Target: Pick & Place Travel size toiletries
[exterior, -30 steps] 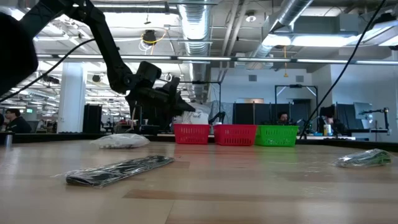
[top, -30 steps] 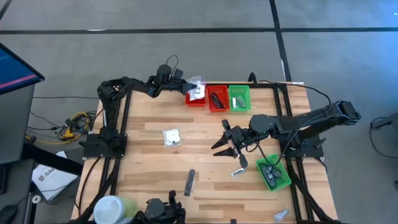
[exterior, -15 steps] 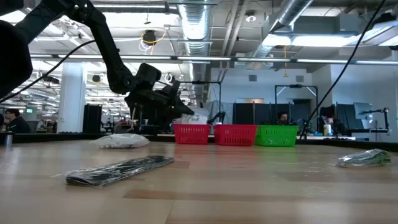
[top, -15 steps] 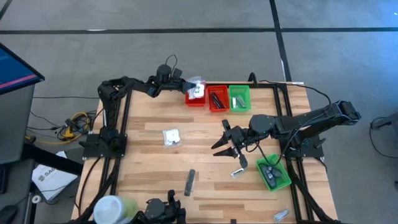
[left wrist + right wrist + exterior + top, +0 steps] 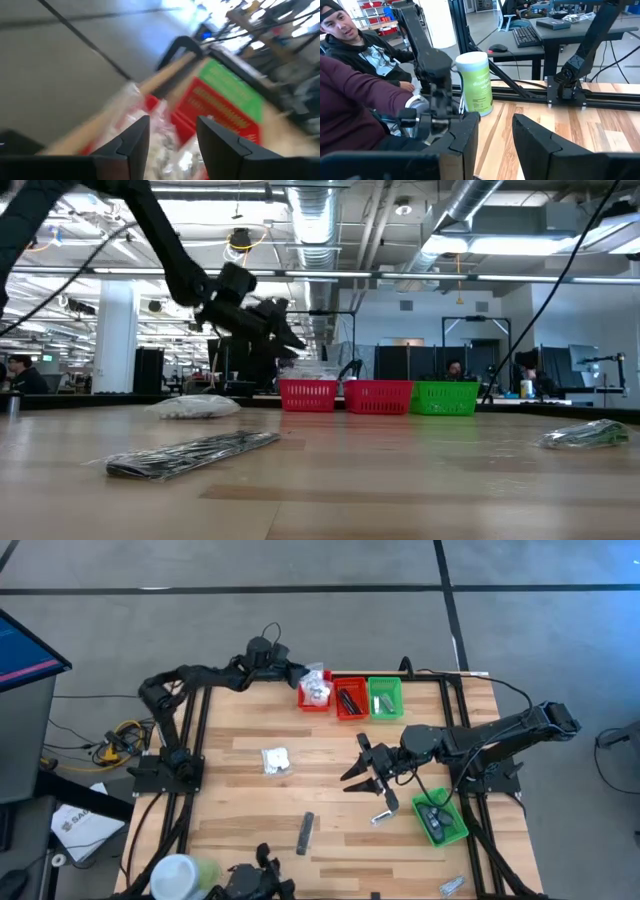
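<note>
My left gripper (image 5: 293, 672) (image 5: 173, 122) hovers open at the table's far edge, just left of and above the left red bin (image 5: 315, 693). A white crinkly packet (image 5: 317, 688) (image 5: 167, 150) lies in that bin, apart from the fingers. Another white packet (image 5: 275, 760), a dark stick (image 5: 305, 833) and a small silvery sachet (image 5: 383, 815) lie flat on the wooden table. My right gripper (image 5: 362, 775) (image 5: 495, 122) hangs open above the table's middle right, with nothing between its fingers.
A second red bin (image 5: 349, 698) and a green bin (image 5: 385, 698) stand beside the first. Another green bin (image 5: 440, 822) with dark items sits at the right edge. The white-and-green tub (image 5: 180, 875) stands at the near left corner, with a person (image 5: 350, 100) seated beyond it.
My left gripper has opened and let go of the white packet, which has dropped from beside the fingers into the left red bin. The gripper has then risen and tipped up a little above the bin.
</note>
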